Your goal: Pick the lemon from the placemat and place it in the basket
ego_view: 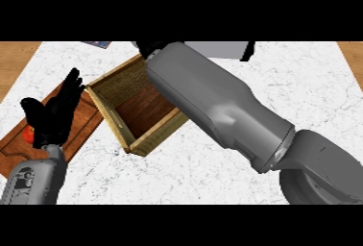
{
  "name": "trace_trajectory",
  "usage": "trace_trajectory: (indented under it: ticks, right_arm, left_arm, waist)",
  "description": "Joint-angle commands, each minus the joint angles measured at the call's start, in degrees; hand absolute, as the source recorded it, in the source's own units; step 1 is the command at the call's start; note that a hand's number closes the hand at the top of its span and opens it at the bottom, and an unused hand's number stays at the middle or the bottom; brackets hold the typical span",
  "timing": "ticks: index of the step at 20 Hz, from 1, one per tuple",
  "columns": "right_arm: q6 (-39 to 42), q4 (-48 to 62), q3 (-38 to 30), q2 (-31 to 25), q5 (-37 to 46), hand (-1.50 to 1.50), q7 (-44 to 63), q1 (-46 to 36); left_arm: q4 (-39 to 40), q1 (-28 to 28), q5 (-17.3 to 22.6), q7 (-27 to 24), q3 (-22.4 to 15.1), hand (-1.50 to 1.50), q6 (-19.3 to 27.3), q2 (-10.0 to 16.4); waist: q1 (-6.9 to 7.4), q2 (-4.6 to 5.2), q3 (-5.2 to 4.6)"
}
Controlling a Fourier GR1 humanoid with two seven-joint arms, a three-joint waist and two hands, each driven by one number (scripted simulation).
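Right robot hand (pixel 146 49), its closure indiscernible beyond the rectangular wooden basket (pixel 159 135), should let go only above the basket's floor; left robot hand (pixel 53 113) rests open, empty.

No writing, label, brand mark or number can be read on the basket (pixel 113 84), the placemat (pixel 85 121) at the left or the white marbled surface (pixel 212 185). A small panel (pixel 24 178) on the left forearm (pixel 41 180), at the near left, carries marks too small to make out.
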Motion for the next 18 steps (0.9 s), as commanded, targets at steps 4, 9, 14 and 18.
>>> trace_trajectory:
  ticks: [4,9,14,18]
  right_arm:
    - [-0.2,2.9,0.7,0.1,1.7,1.50,-1.3,1.9]
    - [0.1,0.0,2.4,0.1,2.5,1.50,0.9,5.9]
    - [3.4,2.6,0.6,0.1,1.9,1.50,-1.8,4.0]
    - [3.9,4.0,-1.7,0.1,1.5,1.50,-5.6,6.5]
  left_arm:
    - [3.4,-0.9,-0.2,-2.6,0.9,0.00,-0.4,0.5]
    - [-1.7,-1.3,0.1,2.2,0.4,0.00,-0.1,0.9]
    - [2.2,-4.6,0.5,1.6,0.5,0.00,-0.7,0.7]
    - [-1.6,4.1,-0.6,-2.4,0.1,0.00,0.3,-0.5]
  waist:
    - [-0.08,0.32,-0.02]
    - [0.60,0.11,0.03]
    - [-0.14,0.25,0.03]
    - [-1.10,-0.35,0.09]
